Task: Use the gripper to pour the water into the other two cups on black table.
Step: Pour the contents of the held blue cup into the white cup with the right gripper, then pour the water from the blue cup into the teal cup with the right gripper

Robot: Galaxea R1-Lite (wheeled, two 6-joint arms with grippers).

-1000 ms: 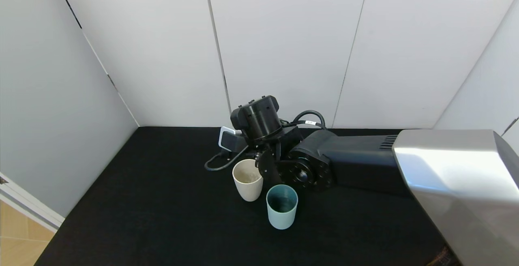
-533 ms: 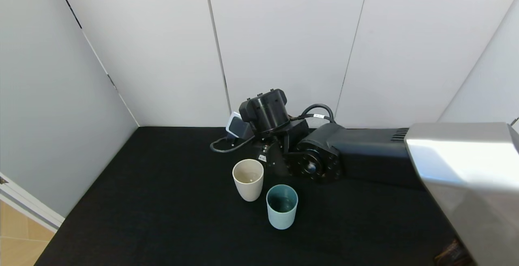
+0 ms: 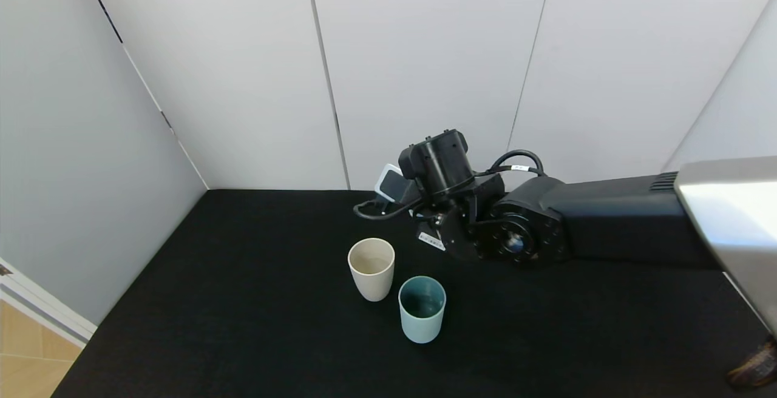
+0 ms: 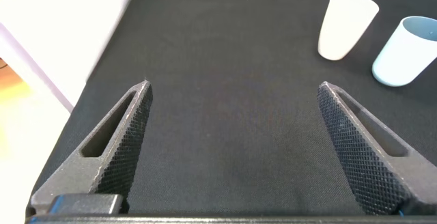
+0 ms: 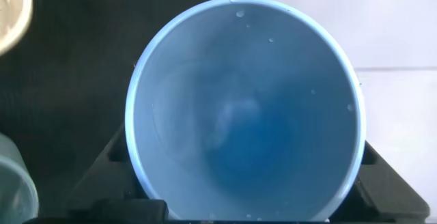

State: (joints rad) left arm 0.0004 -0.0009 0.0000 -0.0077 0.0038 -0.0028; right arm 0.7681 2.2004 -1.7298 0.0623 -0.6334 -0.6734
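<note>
The cream-beige cup (image 3: pixel 371 267) and the pale teal cup (image 3: pixel 422 308) stand upright side by side on the black table (image 3: pixel 243 325). My right arm's wrist (image 3: pixel 449 204) hangs behind and to the right of them, clear of both. In the right wrist view my right gripper (image 5: pixel 247 183) is shut on a periwinkle-blue cup (image 5: pixel 246 108), whose inside shows small droplets; that cup is hidden in the head view. My left gripper (image 4: pixel 233 87) is open and empty, well above the table, with both cups (image 4: pixel 347 26) ahead of it.
Grey-white wall panels (image 3: pixel 425 70) close the table at the back and left. The table's left edge drops to a wooden floor (image 3: pixel 24 355). The thick right arm (image 3: pixel 607 222) spans the table's right side.
My right arm has drawn to the right, away from above the cream cup, with the wrist turning. Both cups on the table have stayed in place.
</note>
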